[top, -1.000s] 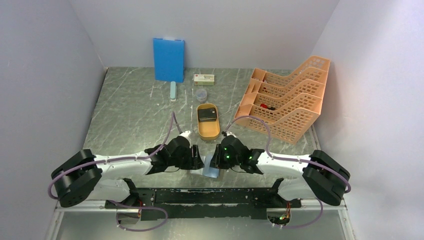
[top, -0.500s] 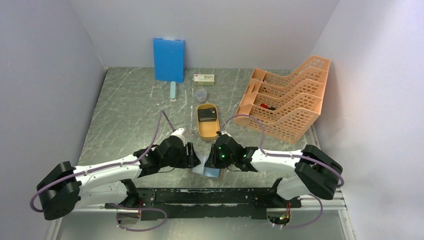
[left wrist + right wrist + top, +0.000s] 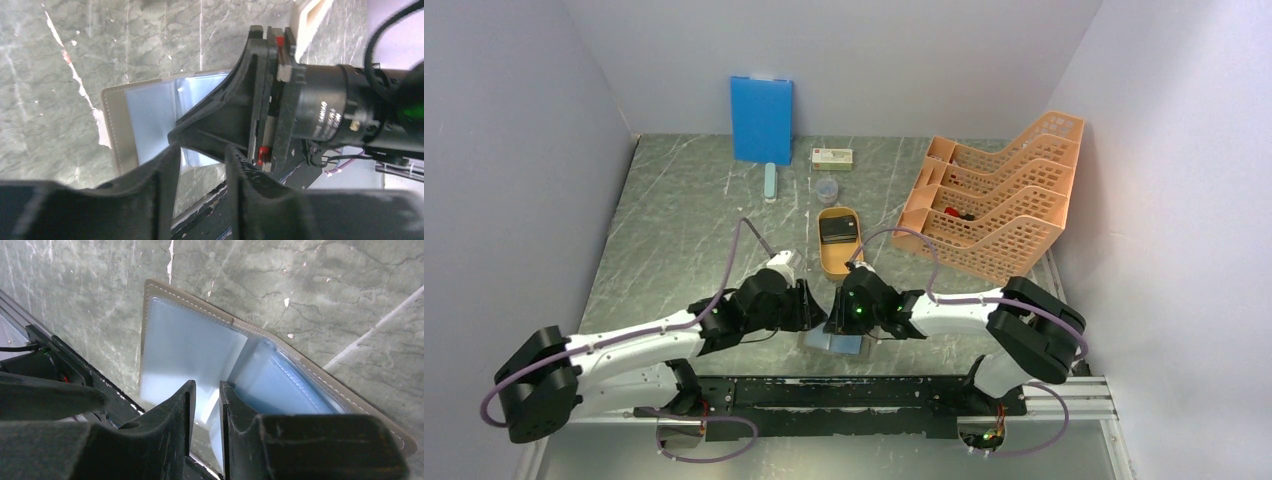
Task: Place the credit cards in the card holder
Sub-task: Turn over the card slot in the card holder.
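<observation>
blue board [image 3: 761,118] at the back wall — white-and-green box [image 3: 832,157], orange oval tray [image 3: 840,264], peach file rack [image 3: 996,212].

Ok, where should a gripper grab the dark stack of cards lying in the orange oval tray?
Probably from straight above, pinching the near and far edges: the dark stack of cards lies flat, and the orange oval tray hugs its other sides.

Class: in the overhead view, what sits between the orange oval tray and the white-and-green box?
A small translucent round cup, between the tray and the box; only the top external view shows it.
</observation>
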Robot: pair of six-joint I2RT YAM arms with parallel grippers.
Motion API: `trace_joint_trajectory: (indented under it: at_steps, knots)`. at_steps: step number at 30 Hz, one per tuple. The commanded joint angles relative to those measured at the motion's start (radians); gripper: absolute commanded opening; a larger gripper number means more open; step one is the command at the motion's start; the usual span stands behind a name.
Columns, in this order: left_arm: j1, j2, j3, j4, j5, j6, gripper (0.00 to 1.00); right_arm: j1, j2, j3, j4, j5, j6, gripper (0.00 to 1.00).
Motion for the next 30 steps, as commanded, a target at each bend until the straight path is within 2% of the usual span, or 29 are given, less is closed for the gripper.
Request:
trace_joint_trajectory:
  at_steps: [1,4,9,10,20,30]
  knots:
    - [-0.003,0.112,0.020,0.152,0.033,0.006,0.38,0.005,0.011,-0.010,0.025,0.009,-0.023,0.28]
    - [-0.002,0.198,0.012,0.215,0.047,-0.006,0.24,0.005,0.008,-0.018,0.029,0.007,-0.035,0.28]
    - [-0.001,0.288,-0.017,0.236,0.044,-0.023,0.06,0.005,-0.023,-0.031,0.009,0.016,-0.042,0.29]
    - [-0.001,0.301,-0.024,0.233,0.009,-0.026,0.05,0.005,-0.042,-0.036,0.002,0.022,-0.041,0.29]
    - [-0.001,0.326,-0.096,0.194,-0.045,-0.074,0.05,0.003,-0.228,-0.157,-0.103,0.092,-0.019,0.31]
    - [-0.002,0.350,-0.136,0.217,-0.042,-0.078,0.05,-0.014,-0.215,-0.216,-0.139,0.171,0.011,0.31]
